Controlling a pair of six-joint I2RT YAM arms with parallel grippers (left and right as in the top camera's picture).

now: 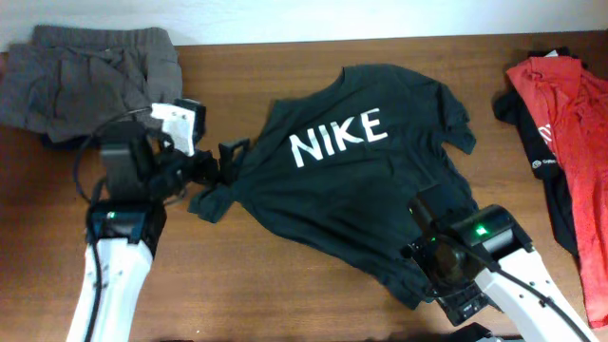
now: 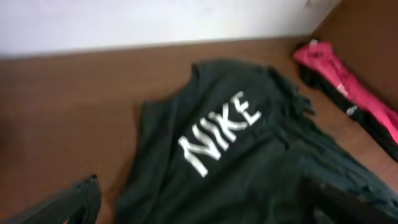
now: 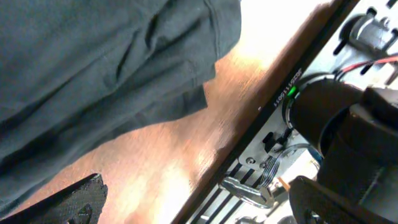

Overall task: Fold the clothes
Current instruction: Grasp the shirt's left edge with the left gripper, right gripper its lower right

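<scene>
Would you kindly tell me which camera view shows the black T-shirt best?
The overhead view: the whole T-shirt lies spread out, its lettering readable. The left wrist view shows the T-shirt blurred and cropped; the right wrist view shows only a plain edge of the T-shirt.

The lettered T-shirt [image 1: 361, 204] lay spread mid-tabletop [image 1: 285, 304]; the elastic-waist garment [image 1: 85, 81] sat at the far left corner, a second T-shirt [image 1: 579, 123] along the right edge.
</scene>
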